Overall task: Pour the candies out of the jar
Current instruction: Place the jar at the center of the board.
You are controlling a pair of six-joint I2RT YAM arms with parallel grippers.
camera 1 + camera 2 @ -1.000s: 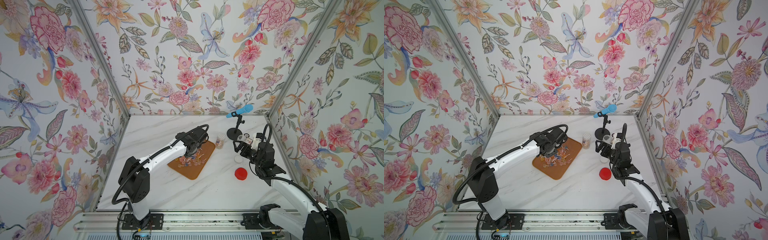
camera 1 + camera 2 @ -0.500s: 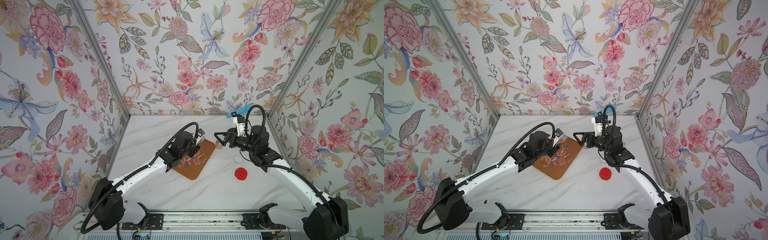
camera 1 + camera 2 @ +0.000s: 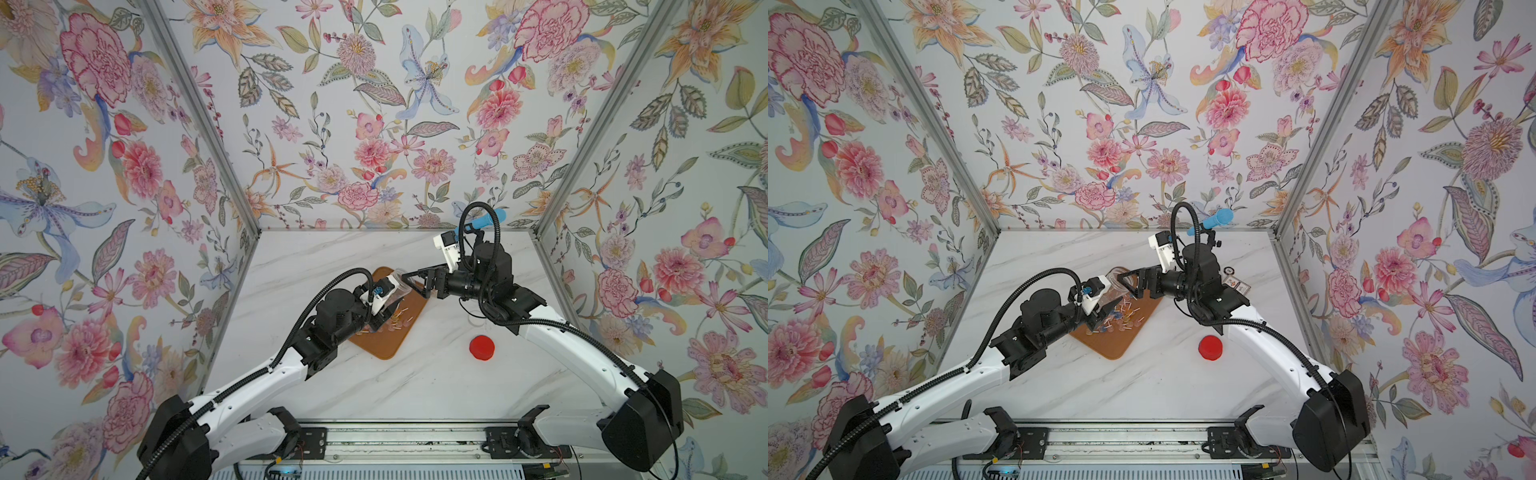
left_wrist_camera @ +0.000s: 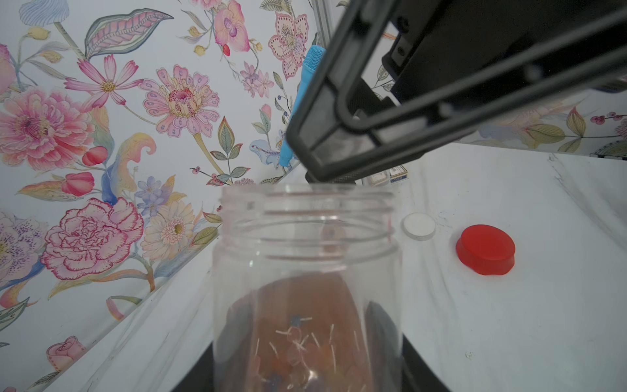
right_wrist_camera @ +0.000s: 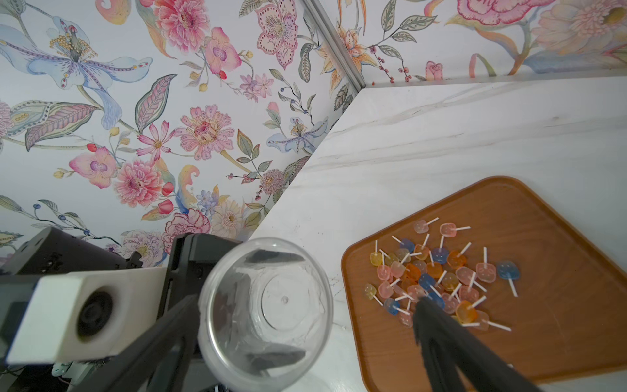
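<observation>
My left gripper [image 3: 384, 309] [image 4: 307, 373] is shut on the base of the clear jar [image 3: 397, 284] [image 4: 305, 271], held tilted above the brown tray [image 3: 382, 345] [image 5: 543, 237]. The right wrist view looks straight into the jar [image 5: 268, 312], and it is empty. The candies [image 3: 1121, 320] [image 5: 441, 278], small coloured lollipops on white sticks, lie in a heap on the tray. At the jar's mouth my right gripper [image 3: 1130, 284] [image 5: 298, 339] stands open, one finger on each side of the rim. Whether they touch it I cannot tell.
A red lid [image 3: 482, 348] [image 4: 485, 249] lies on the marble table right of the tray, with a small white disc [image 4: 419, 225] near it. A blue microphone on a stand [image 3: 484, 220] rises at the back right, with small cards [image 3: 1235, 282] beside it. Flowered walls close three sides.
My right gripper has swung in from the table's right side to the jar's mouth. The left gripper has drawn back from the middle of the tray, with the jar now raised and tilted.
</observation>
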